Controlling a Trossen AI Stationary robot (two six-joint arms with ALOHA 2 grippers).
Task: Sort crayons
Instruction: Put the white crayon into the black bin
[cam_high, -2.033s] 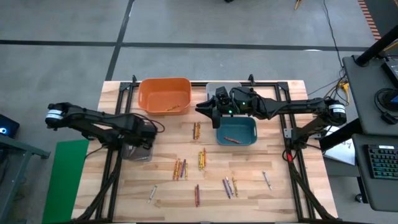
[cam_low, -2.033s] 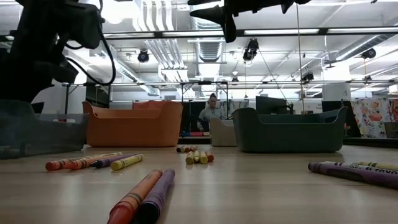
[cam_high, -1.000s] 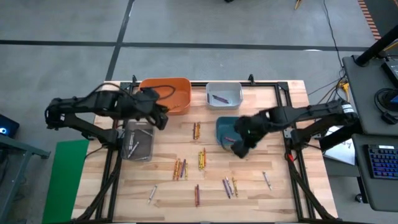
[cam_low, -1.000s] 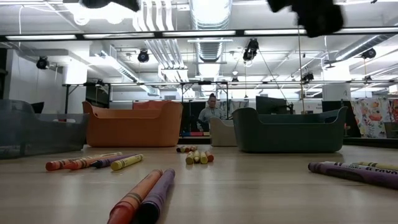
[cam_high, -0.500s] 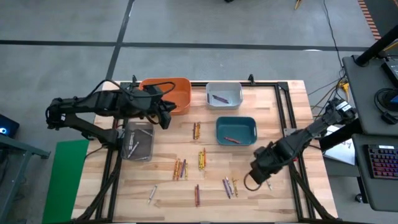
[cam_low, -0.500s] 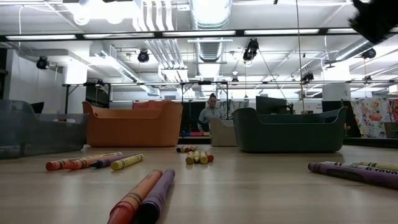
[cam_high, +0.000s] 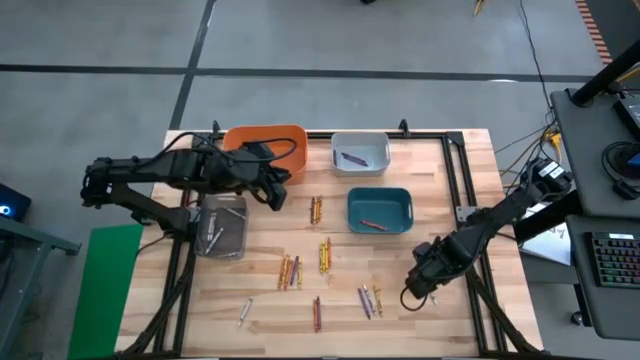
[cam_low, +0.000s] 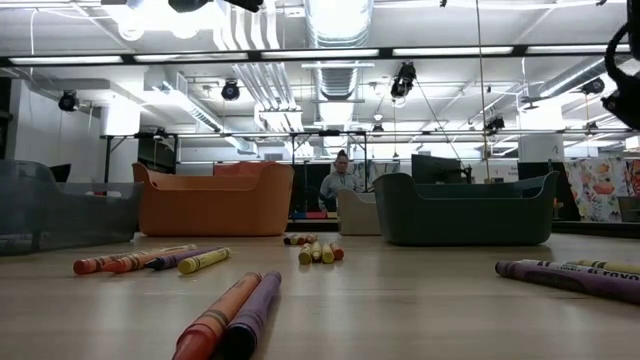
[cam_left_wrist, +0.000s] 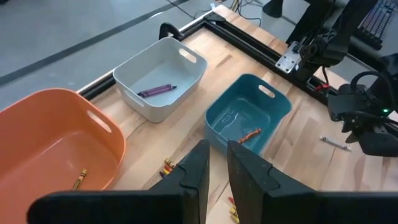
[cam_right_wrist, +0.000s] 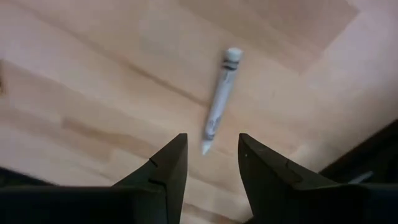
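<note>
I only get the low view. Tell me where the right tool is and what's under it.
Observer: The right tool hangs near the right edge of the table, away from the bins. It is open above a white crayon that lies flat.
Operator: Say what's in the teal bin.
Observer: The teal bin holds one orange crayon.
Operator: Now the white bin.
Observer: The white bin holds two purple crayons.
</note>
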